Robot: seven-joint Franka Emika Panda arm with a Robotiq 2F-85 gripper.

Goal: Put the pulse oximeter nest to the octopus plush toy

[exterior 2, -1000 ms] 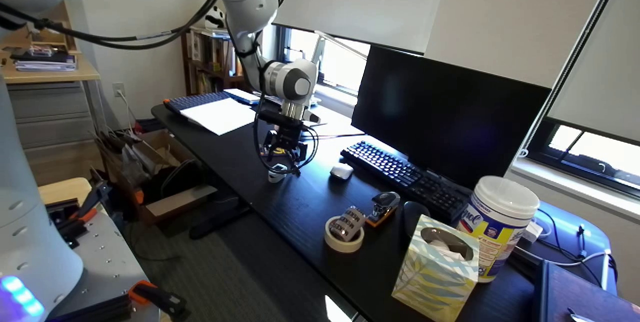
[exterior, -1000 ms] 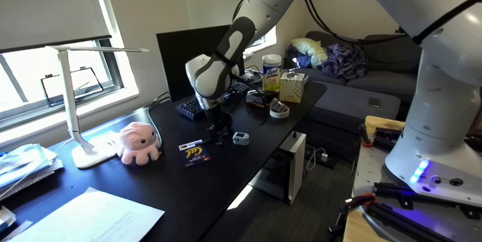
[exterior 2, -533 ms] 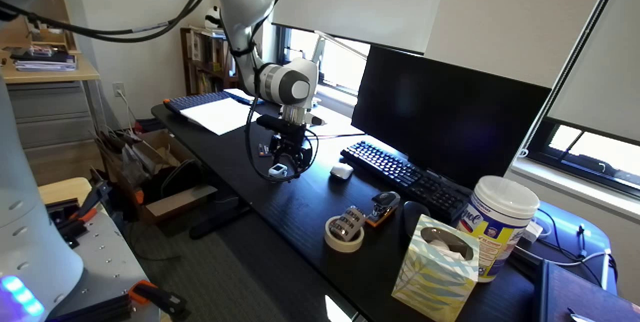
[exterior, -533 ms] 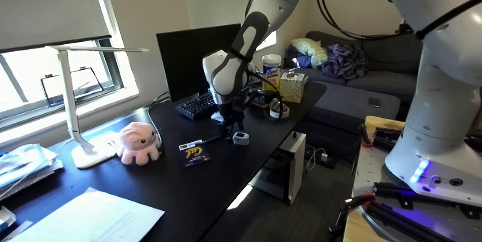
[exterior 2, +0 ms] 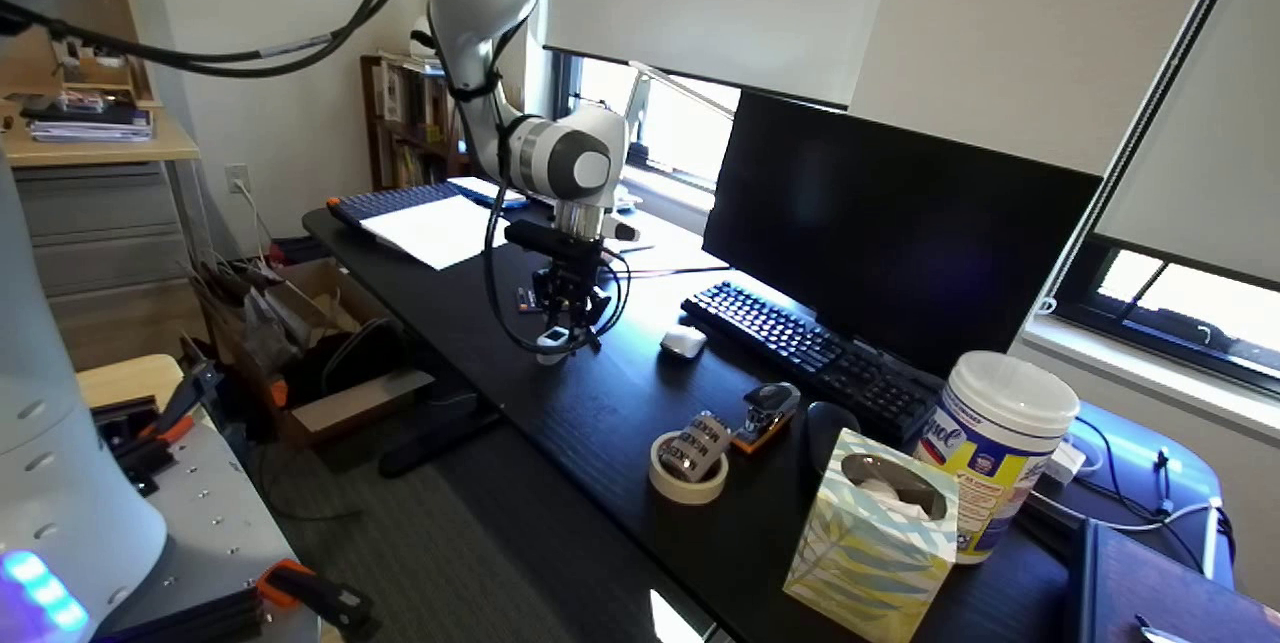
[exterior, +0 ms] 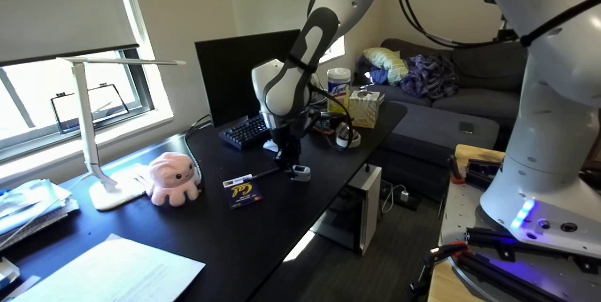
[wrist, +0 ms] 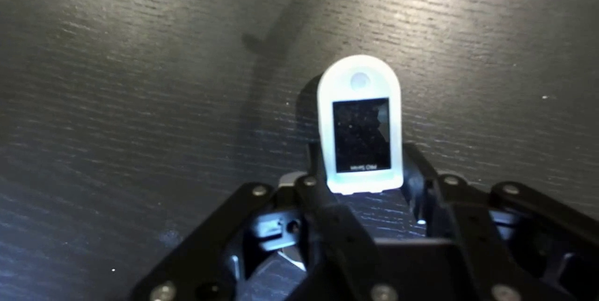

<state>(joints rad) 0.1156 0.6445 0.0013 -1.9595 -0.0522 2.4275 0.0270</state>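
You're at the grasp, your gripper (wrist: 364, 163) narrowed and seemingly holding the pulse oximeter (wrist: 360, 125) on the black desk (exterior: 244, 231), so next lift it toward the octopus plush toy (exterior: 173, 177) at nine o'clock in an exterior view.
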